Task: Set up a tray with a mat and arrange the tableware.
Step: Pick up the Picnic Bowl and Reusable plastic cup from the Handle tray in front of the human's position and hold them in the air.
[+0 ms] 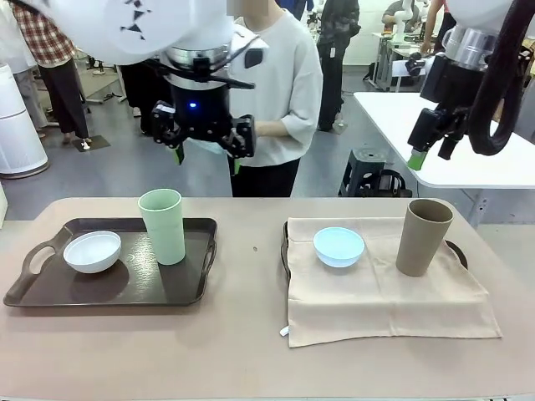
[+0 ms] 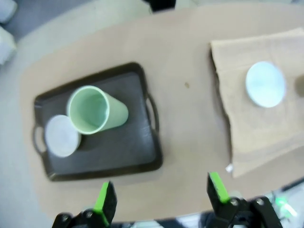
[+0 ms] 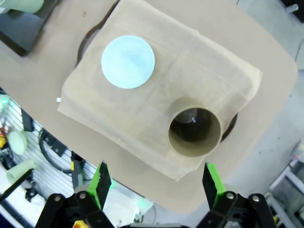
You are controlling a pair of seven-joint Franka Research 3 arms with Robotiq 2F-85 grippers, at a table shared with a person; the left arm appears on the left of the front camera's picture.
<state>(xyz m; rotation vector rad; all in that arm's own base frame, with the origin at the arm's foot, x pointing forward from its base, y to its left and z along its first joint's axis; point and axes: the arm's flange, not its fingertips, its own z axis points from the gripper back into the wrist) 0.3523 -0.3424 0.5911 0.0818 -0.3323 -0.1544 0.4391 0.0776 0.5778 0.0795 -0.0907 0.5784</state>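
Far left on the table (image 1: pixel 251 351) there's a dark tray (image 1: pixel 50 292) with handles. The white bowl (image 1: pixel 92 251) sits in its left half, and the pale green tumbler (image 1: pixel 162 225) stands upright just beside the bowl on the right, both of them inside the tray. The left gripper (image 1: pixel 207 160) hangs well above the tray's right end, up in front of the person (image 1: pixel 284 92) standing at the far side. Its jaws are spread wide with nothing between them, and its wrist view looks down on that tray from high up. Moving right, a beige mat (image 1: pixel 376 305) is draped over a second dark tray (image 1: pixel 283 251), and just bits of that tray's rim peek out at the mat's left and right edges. The light blue bowl (image 1: pixel 338 246) sits on the left part of the mat and the tan-brown tumbler (image 1: pixel 423 237) stands upright on the right part, well apart from the bowl. The right gripper (image 1: pixel 431 154) is up in the air above the tan-brown tumbler, also released and empty, and its wrist view looks down into the tumbler's mouth.
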